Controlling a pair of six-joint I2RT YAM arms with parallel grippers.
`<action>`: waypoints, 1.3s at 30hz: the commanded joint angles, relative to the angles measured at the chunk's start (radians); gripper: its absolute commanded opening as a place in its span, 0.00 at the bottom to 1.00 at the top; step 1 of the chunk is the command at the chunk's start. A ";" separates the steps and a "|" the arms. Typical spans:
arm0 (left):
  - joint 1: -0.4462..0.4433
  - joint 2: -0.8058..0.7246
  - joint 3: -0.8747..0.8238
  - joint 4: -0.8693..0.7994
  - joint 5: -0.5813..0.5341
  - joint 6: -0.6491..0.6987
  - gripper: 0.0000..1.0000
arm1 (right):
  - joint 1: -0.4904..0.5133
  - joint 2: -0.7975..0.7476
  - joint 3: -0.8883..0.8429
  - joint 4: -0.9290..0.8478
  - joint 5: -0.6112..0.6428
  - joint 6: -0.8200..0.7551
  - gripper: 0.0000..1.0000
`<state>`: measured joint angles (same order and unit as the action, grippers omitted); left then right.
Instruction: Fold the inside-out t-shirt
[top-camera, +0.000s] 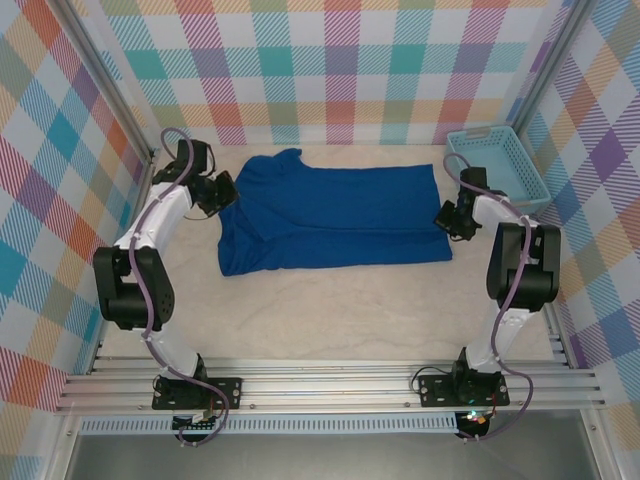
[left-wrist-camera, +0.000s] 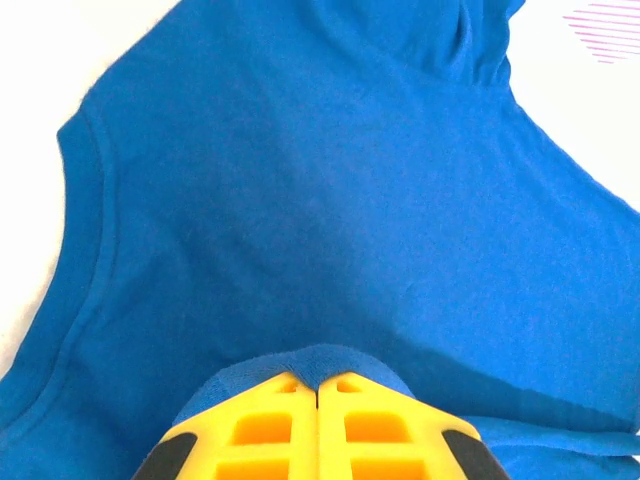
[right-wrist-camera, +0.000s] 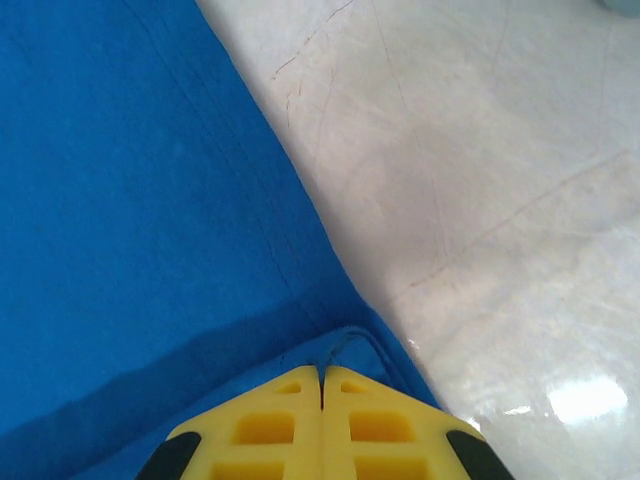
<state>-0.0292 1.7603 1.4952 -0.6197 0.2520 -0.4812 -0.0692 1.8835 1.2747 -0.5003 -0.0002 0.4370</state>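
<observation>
I'm clamping my left gripper (left-wrist-camera: 318, 388) onto one side edge of the blue t-shirt (top-camera: 330, 215) and my right gripper (right-wrist-camera: 322, 378) onto the opposite edge.

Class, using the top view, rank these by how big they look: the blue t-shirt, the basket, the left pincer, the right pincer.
1. blue t-shirt
2. basket
3. left pincer and right pincer: alike, unranked

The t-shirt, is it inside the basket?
No, the t-shirt lies on the table, and the basket stands apart from it at the right.
</observation>
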 joint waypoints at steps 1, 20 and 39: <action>0.008 0.042 0.035 0.016 -0.010 -0.004 0.00 | 0.009 0.038 0.039 -0.007 0.019 -0.033 0.01; 0.005 0.353 0.300 -0.002 -0.007 -0.016 0.00 | 0.038 -0.060 0.073 -0.022 -0.056 -0.085 0.42; -0.111 0.098 -0.144 0.225 0.023 -0.053 0.61 | 0.191 -0.378 -0.106 -0.068 -0.128 -0.098 0.47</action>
<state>-0.0887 1.9034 1.4143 -0.4942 0.2371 -0.5152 0.1219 1.5265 1.1893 -0.5484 -0.0933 0.3500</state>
